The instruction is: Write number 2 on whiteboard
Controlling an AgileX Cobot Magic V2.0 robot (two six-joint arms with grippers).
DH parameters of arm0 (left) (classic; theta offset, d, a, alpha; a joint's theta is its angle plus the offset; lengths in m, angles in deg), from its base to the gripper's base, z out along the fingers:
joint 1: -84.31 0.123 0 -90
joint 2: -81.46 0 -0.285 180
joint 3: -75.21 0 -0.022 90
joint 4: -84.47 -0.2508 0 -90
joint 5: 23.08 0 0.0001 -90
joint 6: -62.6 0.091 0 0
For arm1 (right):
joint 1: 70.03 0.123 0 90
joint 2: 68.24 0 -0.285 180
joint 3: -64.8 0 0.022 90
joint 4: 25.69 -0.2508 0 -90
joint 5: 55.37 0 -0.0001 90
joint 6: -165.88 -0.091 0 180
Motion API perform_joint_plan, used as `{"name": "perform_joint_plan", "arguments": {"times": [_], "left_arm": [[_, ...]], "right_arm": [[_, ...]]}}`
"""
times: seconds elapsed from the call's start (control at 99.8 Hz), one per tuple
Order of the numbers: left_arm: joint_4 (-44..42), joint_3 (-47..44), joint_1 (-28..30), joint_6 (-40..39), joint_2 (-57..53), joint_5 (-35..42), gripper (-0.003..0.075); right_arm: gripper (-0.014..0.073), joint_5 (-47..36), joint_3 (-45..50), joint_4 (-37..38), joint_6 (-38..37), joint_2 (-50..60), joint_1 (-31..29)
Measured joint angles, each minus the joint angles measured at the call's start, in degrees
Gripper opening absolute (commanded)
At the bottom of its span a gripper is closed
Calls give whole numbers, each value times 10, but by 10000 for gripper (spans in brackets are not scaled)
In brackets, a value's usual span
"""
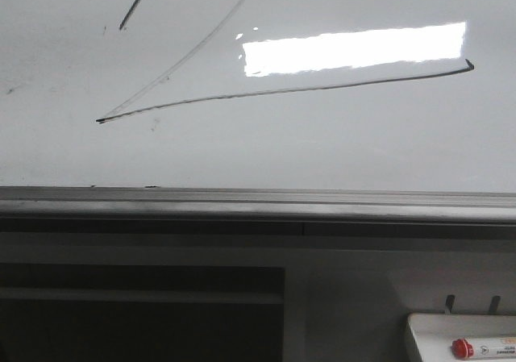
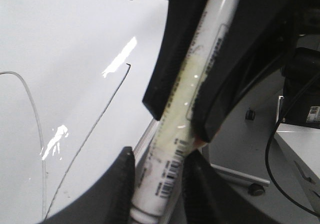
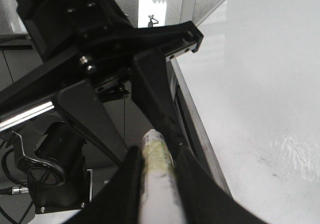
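The number 2 [image 1: 322,88] is drawn in thin black line on the glossy whiteboard [image 1: 322,152]: curved top, faint diagonal, sharp corner, long rising base. Part of its line shows in the left wrist view [image 2: 102,116]. No gripper is in the front view. My left gripper [image 2: 160,153] is shut on a white marker [image 2: 167,154] beside the board's edge. My right gripper [image 3: 158,151] is shut on the same marker [image 3: 157,184], and its black fingers [image 2: 170,59] clamp the barrel further along.
The board's grey metal rim [image 1: 242,201] runs along its near edge. A small white tray [image 1: 419,322] with a red-capped marker [image 1: 461,347] lies below at the right. Cables and a black arm base [image 3: 55,154] stand beside the board.
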Motion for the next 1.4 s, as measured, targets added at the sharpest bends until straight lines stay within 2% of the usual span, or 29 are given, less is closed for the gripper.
{"name": "perform_joint_plan", "arguments": {"times": [0.23,0.341,0.411,0.541,0.601,0.651,0.831,0.902,0.972,1.022,1.062,1.132,1.202,1.402], "left_arm": [[-6,0,0,15,0,-2,-21],[-7,0,0,22,0,-5,-20],[-7,0,0,22,0,-5,-20],[-4,0,0,19,0,-5,-20],[-3,0,0,12,0,7,-20],[-3,0,0,0,0,34,-20],[-3,-29,0,-53,0,164,-20],[-1,-55,0,-88,0,242,-20],[3,-90,0,-128,5,343,-20],[15,-117,0,-148,14,420,-20],[27,-139,0,-158,25,483,-20],[63,-167,1,-165,57,566,-20],[91,-176,1,-169,101,606,-20],[104,-141,-23,-169,254,617,-20]], "right_arm": [[-72,3,0,0,0,0,1],[-34,5,0,-1,0,0,1],[83,6,0,-1,0,0,1],[453,-3,0,-1,0,0,1],[540,-6,0,-1,1,0,0],[561,-11,0,-1,1,0,-7],[550,-18,0,-1,1,38,-55],[472,-13,0,-1,1,64,-81],[278,-1,0,-1,0,90,-107],[51,14,0,-1,-3,104,-123],[-83,30,0,-1,-4,114,-130],[-58,55,0,-1,-5,124,-140],[-59,71,2,-1,-7,130,-143],[-59,78,34,0,-7,130,-144]]}}
